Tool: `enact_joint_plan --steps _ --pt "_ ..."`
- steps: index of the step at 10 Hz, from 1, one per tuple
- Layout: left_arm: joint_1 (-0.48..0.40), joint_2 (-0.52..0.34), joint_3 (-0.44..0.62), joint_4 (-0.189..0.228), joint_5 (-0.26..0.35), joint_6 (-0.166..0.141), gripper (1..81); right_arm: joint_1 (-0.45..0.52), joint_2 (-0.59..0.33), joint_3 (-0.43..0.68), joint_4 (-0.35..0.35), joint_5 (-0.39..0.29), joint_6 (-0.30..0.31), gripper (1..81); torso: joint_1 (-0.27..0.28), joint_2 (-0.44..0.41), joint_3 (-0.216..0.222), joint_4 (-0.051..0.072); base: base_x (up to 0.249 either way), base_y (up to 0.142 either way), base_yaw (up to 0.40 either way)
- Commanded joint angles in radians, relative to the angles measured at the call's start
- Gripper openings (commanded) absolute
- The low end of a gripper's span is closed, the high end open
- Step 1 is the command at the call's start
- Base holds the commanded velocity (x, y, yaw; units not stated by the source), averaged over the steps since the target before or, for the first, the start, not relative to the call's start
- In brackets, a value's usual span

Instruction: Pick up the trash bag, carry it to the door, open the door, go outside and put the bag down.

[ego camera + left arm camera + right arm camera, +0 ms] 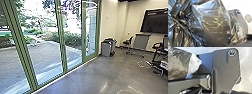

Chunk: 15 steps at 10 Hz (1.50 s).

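The dark, shiny trash bag [211, 23] looms large in the left wrist view, its plastic drawn into tight, twisted folds. My left gripper [178, 18] is shut on that gathered part, which hides its fingertips. Part of the same bag [178, 63] appears in the right wrist view, beside the robot's own plate and bar, with a pale, crumpled edge. In the head view, tall glass panels in a green frame [63, 45] run along the left side; I cannot tell which panel is the door.
Beyond the glass lies a paved yard [47, 53] with bushes [72, 42]. A grey bin [107, 48] stands by the far end of the glass wall. Further right are a dark office chair [128, 43], a grey cabinet [141, 41], a wall screen [155, 21] and a white cable [143, 64] on the floor.
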Motion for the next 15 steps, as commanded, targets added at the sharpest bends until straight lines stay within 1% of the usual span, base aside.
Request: enact_joint_plan --steps 1,15 --pt "-0.055 0.003 0.003 0.006 0.049 0.009 1.0 0.047 -0.002 0.004 -0.002 -0.052 0.000 81.1 0.000 0.000 0.000 0.000 0.183 -0.077 0.000" --pt "-0.057 0.003 0.003 0.009 0.049 0.011 1.0 0.047 0.000 0.001 -0.002 -0.052 0.000 81.1 0.000 0.000 0.000 0.000 0.184 -0.075 0.000"
